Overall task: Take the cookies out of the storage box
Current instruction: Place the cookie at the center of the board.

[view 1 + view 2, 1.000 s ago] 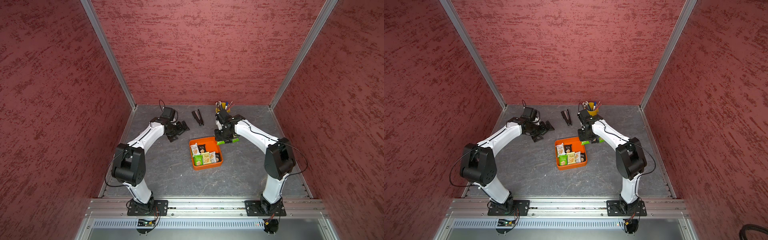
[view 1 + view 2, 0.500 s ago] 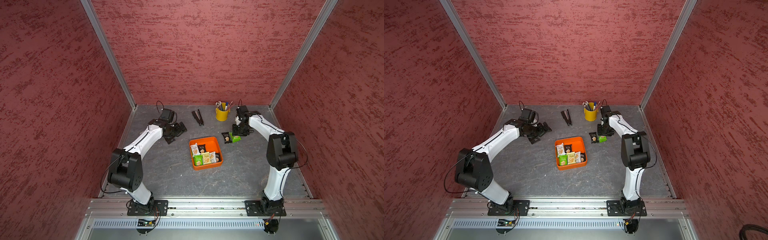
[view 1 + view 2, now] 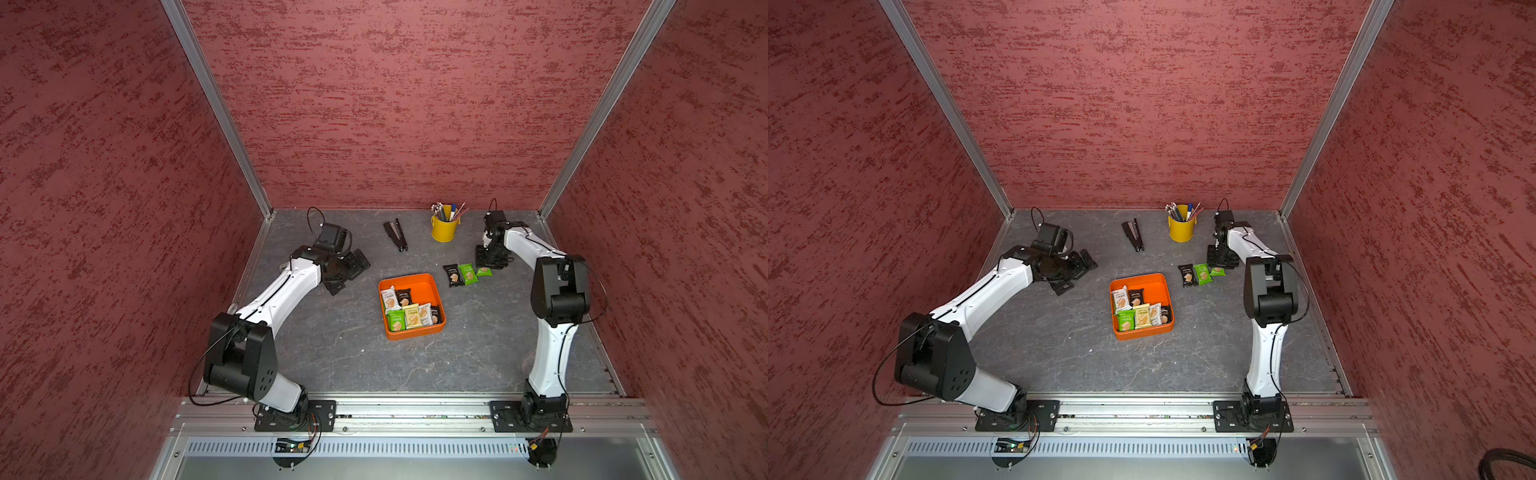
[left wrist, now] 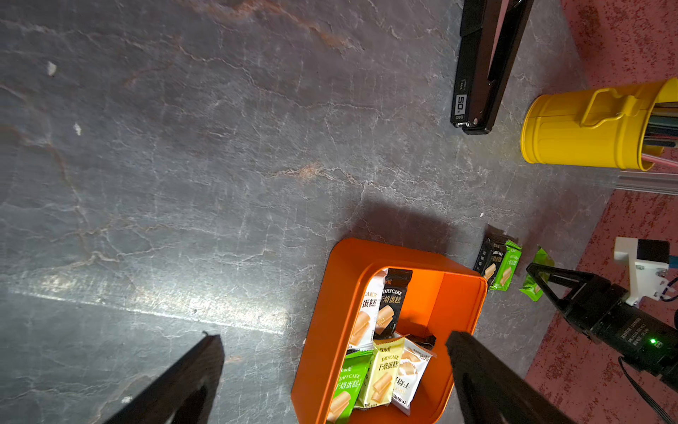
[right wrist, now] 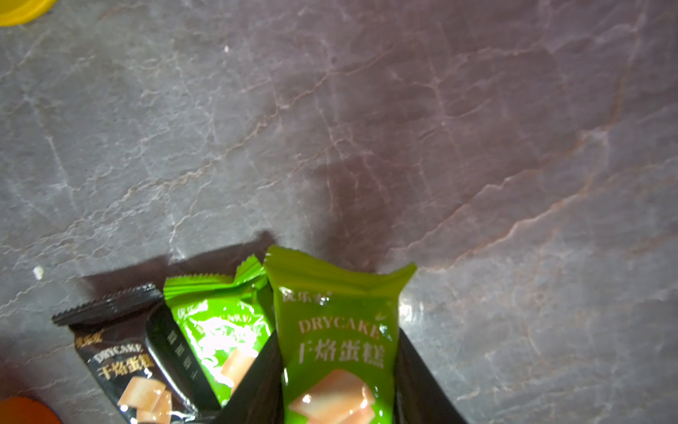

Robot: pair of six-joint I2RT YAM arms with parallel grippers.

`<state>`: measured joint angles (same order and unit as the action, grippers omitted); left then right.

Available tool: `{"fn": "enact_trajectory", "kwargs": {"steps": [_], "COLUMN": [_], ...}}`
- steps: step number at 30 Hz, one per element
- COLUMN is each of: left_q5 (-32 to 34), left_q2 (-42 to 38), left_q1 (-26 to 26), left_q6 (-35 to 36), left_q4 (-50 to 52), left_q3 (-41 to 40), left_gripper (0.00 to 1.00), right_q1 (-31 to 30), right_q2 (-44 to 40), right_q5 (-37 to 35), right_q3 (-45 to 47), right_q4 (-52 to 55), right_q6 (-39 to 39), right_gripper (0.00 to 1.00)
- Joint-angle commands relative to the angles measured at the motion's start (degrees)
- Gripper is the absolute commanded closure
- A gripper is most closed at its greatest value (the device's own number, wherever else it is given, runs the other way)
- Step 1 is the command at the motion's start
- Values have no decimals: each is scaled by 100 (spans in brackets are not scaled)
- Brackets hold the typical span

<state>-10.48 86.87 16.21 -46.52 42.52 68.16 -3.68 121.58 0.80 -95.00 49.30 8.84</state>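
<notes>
R-wrist cam: right hand (image 5: 337, 334) pinching green pkt (image 5: 335, 293); top views hide grip.

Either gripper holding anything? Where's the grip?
Right gripper pinches a green packet across its width, at the biscuit-picture end. Left gripper is open, empty.

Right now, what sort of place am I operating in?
Probably a robot test cell: red panel walls in metal framing, robot arms bolted to a front rail, staged desk items like a stapler and pen bucket.
</notes>
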Motion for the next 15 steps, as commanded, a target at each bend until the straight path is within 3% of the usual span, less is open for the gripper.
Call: {"fn": "enact_trajectory", "kwargs": {"steps": [1, 8, 15], "left_q5": [112, 85, 9], "left_q2": [-137, -82, 116], "left_q1": [33, 35, 36], "left_q6": [-28, 58, 240], "left_q4": [76, 139, 219], "left_q3": [-36, 80, 313], "left_gripper": [0, 0, 0], "right_q1": [59, 75, 79], "right_q2": [159, 277, 167], "right_q5": [-157, -251, -264], "right_q3": [-203, -212, -133], "right_q4": [-113, -118, -105], "right_q6": [-127, -216, -179], "right_gripper": [61, 59, 43]}}
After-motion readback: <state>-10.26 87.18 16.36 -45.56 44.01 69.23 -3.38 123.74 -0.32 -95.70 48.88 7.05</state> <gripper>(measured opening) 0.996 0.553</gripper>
